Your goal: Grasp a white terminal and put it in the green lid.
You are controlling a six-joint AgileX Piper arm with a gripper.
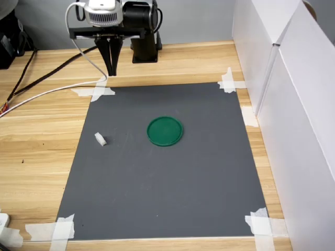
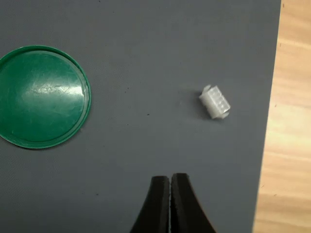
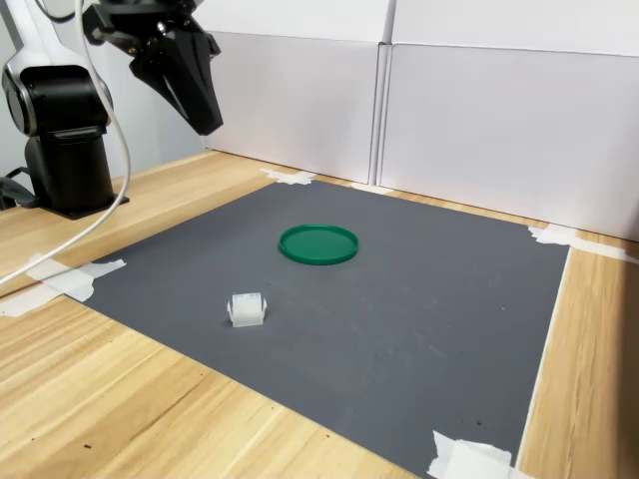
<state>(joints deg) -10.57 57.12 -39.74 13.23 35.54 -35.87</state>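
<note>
A tiny white terminal (image 1: 100,138) (image 2: 215,102) (image 3: 247,308) lies on the dark grey mat, near the mat's left edge in the first exterior view. The green lid (image 1: 165,130) (image 2: 41,96) (image 3: 318,243) rests flat near the mat's middle, with nothing in it. My gripper (image 1: 111,71) (image 2: 170,182) (image 3: 205,122) hangs high above the mat's far left corner in the first exterior view. Its black fingers are pressed together, holding nothing, well apart from both objects.
The grey mat (image 1: 172,193) is taped to a wooden table at its corners with white tape (image 1: 97,91). White panels (image 1: 293,89) wall off the first exterior view's right. The arm's base (image 1: 144,49) and cables (image 1: 47,91) sit behind the mat.
</note>
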